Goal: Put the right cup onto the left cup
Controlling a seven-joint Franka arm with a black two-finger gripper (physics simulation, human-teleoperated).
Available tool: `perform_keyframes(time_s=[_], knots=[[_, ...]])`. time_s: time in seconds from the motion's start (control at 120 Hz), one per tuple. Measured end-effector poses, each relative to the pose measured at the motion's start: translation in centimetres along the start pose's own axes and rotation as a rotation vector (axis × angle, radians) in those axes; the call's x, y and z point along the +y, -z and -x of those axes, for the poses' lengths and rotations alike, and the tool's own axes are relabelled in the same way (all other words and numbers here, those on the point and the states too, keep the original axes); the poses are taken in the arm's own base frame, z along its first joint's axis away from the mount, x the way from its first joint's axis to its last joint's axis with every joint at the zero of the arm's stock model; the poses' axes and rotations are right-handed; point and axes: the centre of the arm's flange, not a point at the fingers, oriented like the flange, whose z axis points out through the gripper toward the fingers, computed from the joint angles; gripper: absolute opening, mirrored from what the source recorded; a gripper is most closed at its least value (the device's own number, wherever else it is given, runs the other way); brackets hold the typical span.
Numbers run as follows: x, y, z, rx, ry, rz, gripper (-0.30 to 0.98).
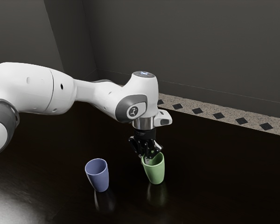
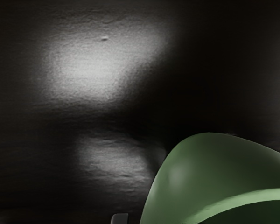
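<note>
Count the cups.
2: the blue cup stands on the table toward the exterior view's left; the green cup is to its right there, under the hand.

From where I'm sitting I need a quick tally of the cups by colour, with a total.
Green cups: 1
Blue-violet cups: 1
Total: 2 cups
</note>
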Motion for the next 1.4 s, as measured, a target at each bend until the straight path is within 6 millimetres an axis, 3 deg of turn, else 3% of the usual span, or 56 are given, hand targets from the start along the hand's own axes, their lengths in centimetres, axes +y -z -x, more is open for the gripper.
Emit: perform_keyframes(time_s=[0.225, 0.508, 0.717, 0.85, 0.975, 1.208, 1.4], knots=[[0.3, 0.7, 0.2, 0.013, -0.002, -0.003, -0.08], [-0.1, 5.6, 2.0, 0.063, 0.003, -0.008, -0.09], [-3.2, 10.5, 3.7, 0.090, 0.054, -0.019, -0.10], [-5.5, 12.5, 5.0, 0.093, 0.091, -0.026, -0.10], [-8.8, 13.0, 5.4, 0.084, 0.145, -0.032, -0.10], [-14.1, 12.0, 5.5, 0.050, 0.218, -0.039, -0.10], [-15.1, 12.7, 9.0, 0.048, 0.215, -0.028, -0.10]])
